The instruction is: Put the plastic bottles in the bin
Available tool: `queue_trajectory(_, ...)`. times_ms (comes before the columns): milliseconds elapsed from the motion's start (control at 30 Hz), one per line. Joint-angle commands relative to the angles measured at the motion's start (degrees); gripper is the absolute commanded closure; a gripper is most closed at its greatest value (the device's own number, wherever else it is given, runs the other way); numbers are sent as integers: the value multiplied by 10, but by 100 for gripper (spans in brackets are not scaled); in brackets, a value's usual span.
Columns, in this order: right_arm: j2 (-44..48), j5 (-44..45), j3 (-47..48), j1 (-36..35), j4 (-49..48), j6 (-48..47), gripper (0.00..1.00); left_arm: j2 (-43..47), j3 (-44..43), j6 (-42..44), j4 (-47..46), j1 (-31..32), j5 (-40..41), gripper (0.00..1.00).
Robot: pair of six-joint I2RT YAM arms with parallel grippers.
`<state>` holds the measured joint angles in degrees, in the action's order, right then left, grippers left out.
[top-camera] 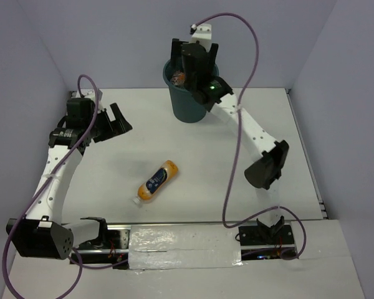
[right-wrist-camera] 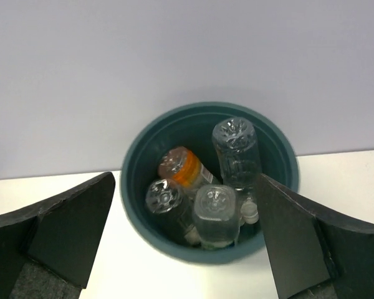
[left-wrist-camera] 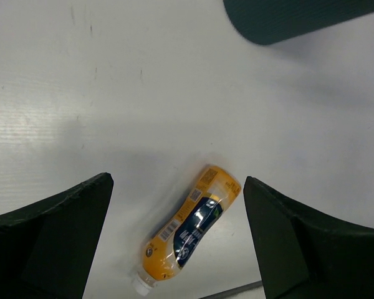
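bin (top-camera: 187,109) rim part-hidden by right claw (top-camera: 193,53) | four bottles (right-wrist-camera: 235,152) inside overlap

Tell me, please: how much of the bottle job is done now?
Done: the bin holds three clear bottles and a short orange bottle. In hand: nothing; the right gripper, above the bin, and the left gripper are both open. Remaining: the large orange bottle lying on the table.

Directly below the right gripper (right-wrist-camera: 186,187), between its fingers, stands the bin (right-wrist-camera: 132,171); four bottles (right-wrist-camera: 235,152) sit packed inside it. Below the left gripper (left-wrist-camera: 177,180), between its fingers, one labelled bottle (left-wrist-camera: 190,227) lies flat on the table (left-wrist-camera: 112,93), cap end nearest the claw.
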<state>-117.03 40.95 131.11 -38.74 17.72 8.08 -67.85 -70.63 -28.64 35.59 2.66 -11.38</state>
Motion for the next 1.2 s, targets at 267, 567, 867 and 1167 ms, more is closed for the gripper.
queue_trajectory(267, 371, -55, -312, 1, 117, 134, 0, -66, 27, 75, 76, 248, 142, 1)
queue_trajectory(567, 477, -38, -433, -1, 145, 176, 0, -107, 66, 76, 94, 333, 168, 1)
queue_trajectory(867, 474, -43, -443, 0, 156, 179, 0, -215, 91, 55, 79, 362, 199, 1)
queue_trajectory(1167, 465, -48, -432, 0, 160, 179, 0, -292, 80, 47, 39, 385, 190, 16)
